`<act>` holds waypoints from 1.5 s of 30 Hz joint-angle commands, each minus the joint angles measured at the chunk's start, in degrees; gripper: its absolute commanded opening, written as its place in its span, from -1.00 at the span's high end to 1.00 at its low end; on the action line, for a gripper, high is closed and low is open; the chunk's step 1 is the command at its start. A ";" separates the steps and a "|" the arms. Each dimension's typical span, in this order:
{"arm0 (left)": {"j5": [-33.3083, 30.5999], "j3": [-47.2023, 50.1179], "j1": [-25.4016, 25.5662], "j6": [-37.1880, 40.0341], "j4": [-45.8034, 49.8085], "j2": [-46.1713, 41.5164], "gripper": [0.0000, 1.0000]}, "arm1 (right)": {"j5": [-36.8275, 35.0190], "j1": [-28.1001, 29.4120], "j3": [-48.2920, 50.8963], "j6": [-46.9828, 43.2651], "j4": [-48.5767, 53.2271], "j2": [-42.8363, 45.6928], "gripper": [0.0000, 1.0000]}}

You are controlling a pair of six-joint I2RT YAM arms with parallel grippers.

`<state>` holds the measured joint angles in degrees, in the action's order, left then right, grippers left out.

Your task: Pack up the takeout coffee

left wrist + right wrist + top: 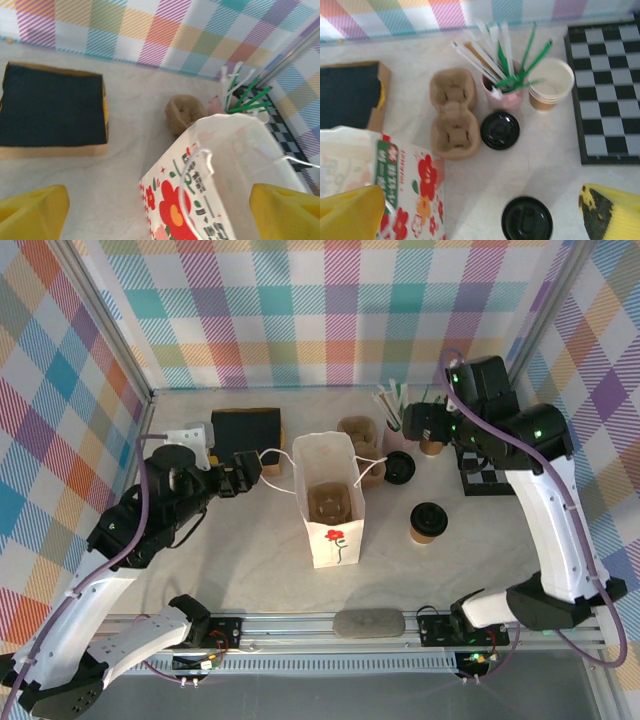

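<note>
The takeout coffee (427, 522), a brown paper cup with a black lid, stands on the table right of the white flowered bag (331, 502). From above it shows as a round black lid (526, 219) between my right fingers. My right gripper (480, 215) hangs open above it, high over the back of the table (412, 426). My left gripper (250, 465) is open at the bag's left side. The bag's printed wall (220, 165) and its white cord handle (197, 170) lie between the left gripper's (160, 220) yellow fingertips (32, 212). A brown pulp holder (330, 502) sits inside the bag.
Behind the bag are a pulp cup carrier (454, 117), a second black lid (500, 130), a pink cup of straws (505, 92) and stacked paper cups (551, 82). A checkered board (605, 90) lies at the right. A box of black napkins (247, 428) sits at the back left.
</note>
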<state>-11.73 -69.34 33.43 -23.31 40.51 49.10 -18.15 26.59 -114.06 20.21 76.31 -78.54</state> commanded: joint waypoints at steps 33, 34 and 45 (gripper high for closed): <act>17.37 26.97 -16.20 -14.63 -9.13 -8.43 -0.89 | 9.19 -8.78 53.15 13.92 -19.07 3.63 -0.98; 17.44 26.98 -16.22 -14.67 -9.13 -8.39 -0.88 | 9.19 -8.80 53.45 13.98 -19.25 3.30 -0.98; 17.04 26.12 -16.34 -13.99 -8.52 -8.06 -0.88 | 7.52 -8.82 55.06 13.78 -19.44 2.52 -0.98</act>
<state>4.54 -42.76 17.78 -37.56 32.69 40.95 -10.00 18.04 -59.75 33.67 57.06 -75.83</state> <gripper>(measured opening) 0.940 0.989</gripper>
